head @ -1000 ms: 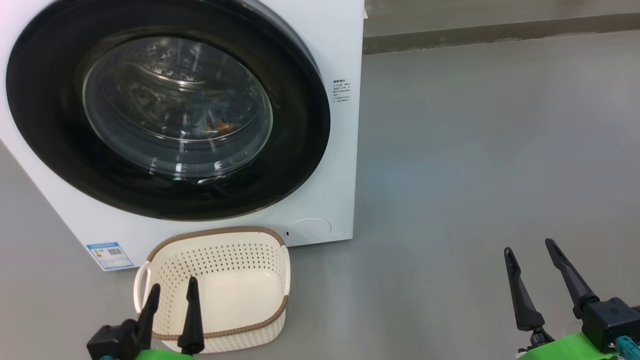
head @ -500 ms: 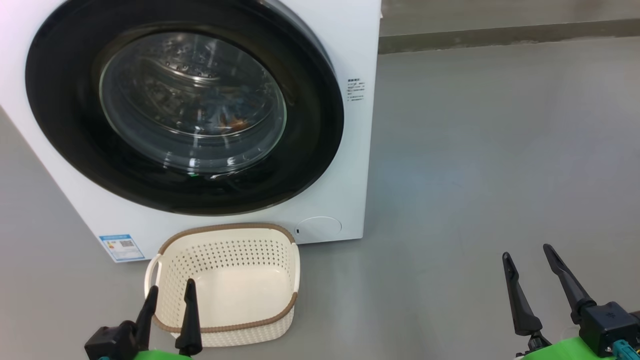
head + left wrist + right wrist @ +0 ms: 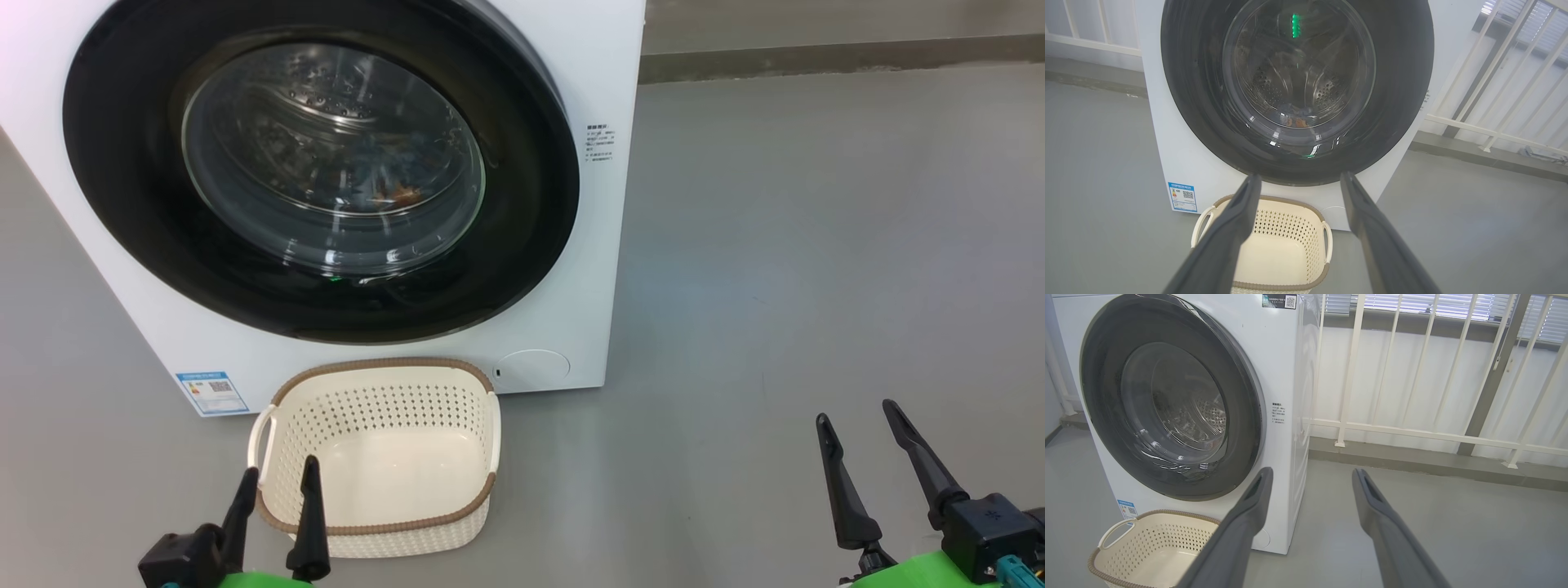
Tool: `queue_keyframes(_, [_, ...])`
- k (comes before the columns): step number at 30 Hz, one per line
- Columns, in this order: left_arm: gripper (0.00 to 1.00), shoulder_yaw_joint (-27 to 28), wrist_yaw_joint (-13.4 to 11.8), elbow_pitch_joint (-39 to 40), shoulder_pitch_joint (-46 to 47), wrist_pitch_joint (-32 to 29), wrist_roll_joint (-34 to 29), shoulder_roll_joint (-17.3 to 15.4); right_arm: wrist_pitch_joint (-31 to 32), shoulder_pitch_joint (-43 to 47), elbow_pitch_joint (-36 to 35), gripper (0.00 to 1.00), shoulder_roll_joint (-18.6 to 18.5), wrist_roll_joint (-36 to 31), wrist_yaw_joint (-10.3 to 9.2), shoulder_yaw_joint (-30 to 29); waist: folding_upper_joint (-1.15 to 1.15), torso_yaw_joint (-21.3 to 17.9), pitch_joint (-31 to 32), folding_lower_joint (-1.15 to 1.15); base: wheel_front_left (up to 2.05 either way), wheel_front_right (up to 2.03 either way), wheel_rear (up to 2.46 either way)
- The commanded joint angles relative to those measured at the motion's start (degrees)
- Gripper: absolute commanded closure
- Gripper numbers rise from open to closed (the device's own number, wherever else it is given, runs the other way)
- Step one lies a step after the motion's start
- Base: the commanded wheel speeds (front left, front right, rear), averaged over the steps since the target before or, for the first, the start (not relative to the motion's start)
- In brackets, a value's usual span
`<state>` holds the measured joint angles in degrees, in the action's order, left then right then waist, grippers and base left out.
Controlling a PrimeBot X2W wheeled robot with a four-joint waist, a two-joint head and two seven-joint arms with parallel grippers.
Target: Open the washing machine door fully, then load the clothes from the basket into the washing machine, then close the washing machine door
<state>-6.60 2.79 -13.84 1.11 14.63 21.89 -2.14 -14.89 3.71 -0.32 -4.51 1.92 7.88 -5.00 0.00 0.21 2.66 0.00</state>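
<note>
Left gripper (image 3: 279, 467) and right gripper (image 3: 856, 412) spread, empty; door (image 3: 531, 204) ahead looks shut; back off without nudging basket (image 3: 384, 363) just ahead of left

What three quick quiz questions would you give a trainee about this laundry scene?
1. True or false: the washing machine door is shut.
2. Short answer: where are the clothes right now?
3. Pick one: the basket holds A) shoes, B) nothing, C) bottles.

Key:
1. True. The black rim sits flush against the white front.
2. Inside the drum, seen through the door's glass.
3. B. Its cream floor is bare.
</note>
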Motion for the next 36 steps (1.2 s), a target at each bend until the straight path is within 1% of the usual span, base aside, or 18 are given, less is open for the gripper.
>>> queue_keyframes(1, [0.00, 2.0, -0.2, 1.3, 1.1, 0.4, -0.8, -0.7, -0.1, -1.3, -1.3, 0.00, -0.7, -0.7, -0.39, 1.5, 0.00, 0.0, 0.0, 0.00, 0.00, 0.00, 0.00])
queue_keyframes(11, [0.00, 1.9, -0.2, 1.3, 1.3, 0.4, -0.4, -0.7, -0.1, -1.3, -1.2, 0.00, -0.9, -0.6, -0.39, 1.4, 0.00, 0.3, -0.2, 0.00, 0.00, 0.00, 0.00])
queue_keyframes(12, [1.00, 0.0, 0.0, 0.0, 0.0, 0.0, 0.0, 0.0, 0.0, 0.0, 0.1, 1.00, -0.1, 0.0, 0.00, 0.0, 0.00, 0.3, -0.2, 0.00, 0.00, 0.00, 0.00])
queue_keyframes(17, [1.00, -0.4, 0.0, -3.3, -1.8, -0.1, 0.3, 0.8, 0.2, 0.8, 4.1, 1.00, 0.7, 0.5, 0.01, 0.2, 0.00, 0.3, -0.3, 0.00, 0.00, 0.00, 0.00])
queue_keyframes(20, [1.00, 0.0, 0.1, -3.3, -1.6, -0.7, 1.9, 0.8, 0.8, 0.4, 4.4, 1.00, 0.8, 2.6, 0.00, 0.1, 0.00, 0.3, -0.3, 0.02, 0.00, 0.00, 0.00])
queue_keyframes(23, [1.00, 0.3, 0.2, -3.2, -1.5, -1.2, 3.6, 0.7, 1.3, 0.2, 4.5, 1.00, 0.8, 4.8, -0.01, 0.0, 0.00, 0.3, -0.3, 0.13, 0.00, 0.00, 0.00])
queue_keyframes(24, [1.00, 0.4, 0.3, -3.1, -1.5, -1.4, 4.2, 0.7, 1.5, 0.2, 4.6, 1.00, 0.8, 5.5, -0.01, 0.0, 0.00, 0.3, -0.3, 0.13, 0.00, 0.00, 0.00])
queue_keyframes(28, [1.00, 0.8, 0.4, -3.0, -1.3, -2.0, 6.4, 0.7, 2.1, -0.1, 5.0, 1.00, 0.8, 8.4, -0.03, 0.0, 0.00, 0.3, -0.5, 0.01, 0.00, 0.00, 0.00])
queue_keyframes(36, [1.00, 1.6, 0.7, -2.9, -0.8, -3.2, 10.4, 0.6, 3.3, -0.8, 5.5, 1.00, 0.9, 13.4, -0.05, -0.1, 0.00, 0.2, -0.6, 0.01, 0.00, 0.00, 0.00])
